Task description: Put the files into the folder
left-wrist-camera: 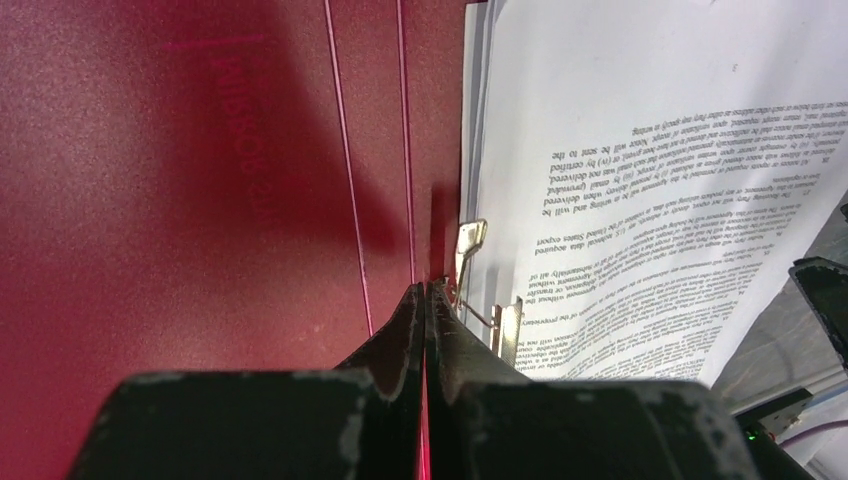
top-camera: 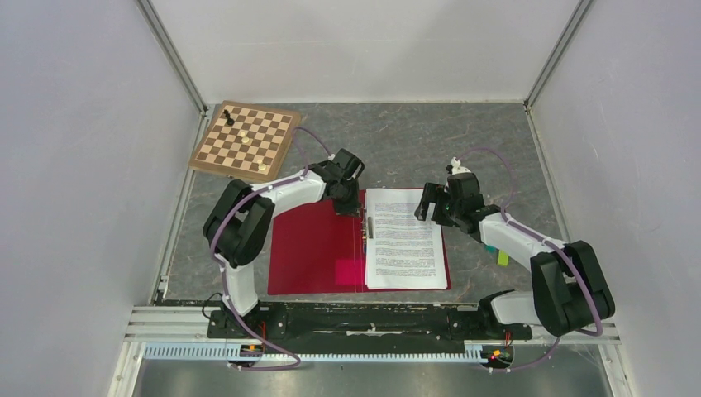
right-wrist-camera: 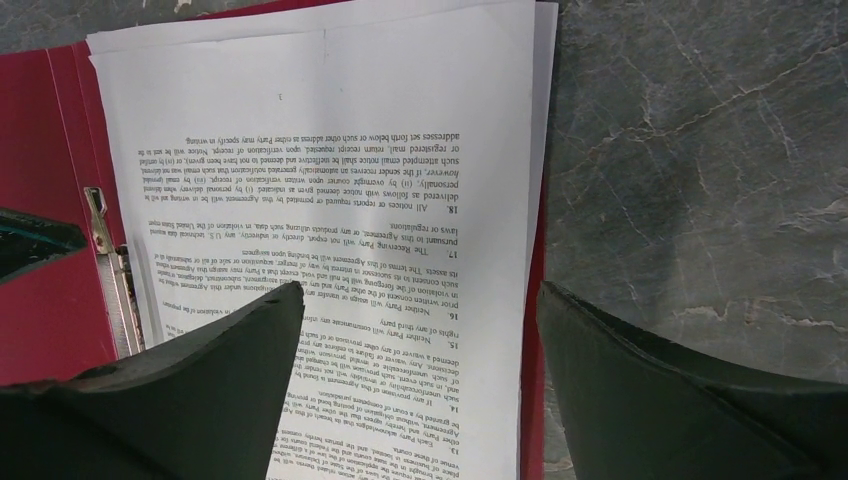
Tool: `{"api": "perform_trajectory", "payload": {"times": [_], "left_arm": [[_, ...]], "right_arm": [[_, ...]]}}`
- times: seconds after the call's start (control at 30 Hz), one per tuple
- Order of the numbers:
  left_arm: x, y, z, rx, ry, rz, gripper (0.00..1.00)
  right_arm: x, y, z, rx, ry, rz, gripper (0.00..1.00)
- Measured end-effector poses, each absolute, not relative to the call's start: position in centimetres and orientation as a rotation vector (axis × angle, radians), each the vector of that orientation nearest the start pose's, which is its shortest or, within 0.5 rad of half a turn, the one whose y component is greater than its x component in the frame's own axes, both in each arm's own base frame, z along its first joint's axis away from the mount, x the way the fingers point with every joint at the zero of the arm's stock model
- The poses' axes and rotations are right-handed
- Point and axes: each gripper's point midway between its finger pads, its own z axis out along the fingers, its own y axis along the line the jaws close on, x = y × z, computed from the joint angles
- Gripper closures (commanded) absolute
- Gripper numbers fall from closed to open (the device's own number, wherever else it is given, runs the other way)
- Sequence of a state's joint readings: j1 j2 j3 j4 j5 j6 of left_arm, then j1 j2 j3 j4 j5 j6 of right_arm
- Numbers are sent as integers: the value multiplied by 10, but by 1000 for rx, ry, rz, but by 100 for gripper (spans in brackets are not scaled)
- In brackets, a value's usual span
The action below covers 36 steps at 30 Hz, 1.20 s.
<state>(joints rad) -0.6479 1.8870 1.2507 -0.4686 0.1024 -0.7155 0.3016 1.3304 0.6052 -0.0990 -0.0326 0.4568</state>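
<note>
Top external shows the left gripper (top-camera: 343,201) pinched shut at the spine of the open red folder (top-camera: 310,248), by the metal clip (top-camera: 369,227); the files (top-camera: 405,240) lie stacked on its right half, with the right gripper (top-camera: 428,212) spread wide over their right edge. Squaring the sheets against the clip before clamping looks wisest. The grey marbled table (top-camera: 397,136) carries a chessboard (top-camera: 244,141) far left, inside white walls (top-camera: 83,165).
</note>
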Motion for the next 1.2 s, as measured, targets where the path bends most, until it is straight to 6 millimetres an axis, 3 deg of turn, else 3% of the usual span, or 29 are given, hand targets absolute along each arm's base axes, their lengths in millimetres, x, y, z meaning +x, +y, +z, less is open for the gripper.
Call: {"api": "perform_trajectory", "payload": {"times": [0.23, 1.2], "left_arm": [[309, -286, 22, -75, 2818, -508, 98], [318, -291, 19, -80, 2818, -514, 98]], "right_arm": [[303, 121, 43, 175, 2420, 411, 11], [308, 132, 35, 162, 2428, 477, 11]]}}
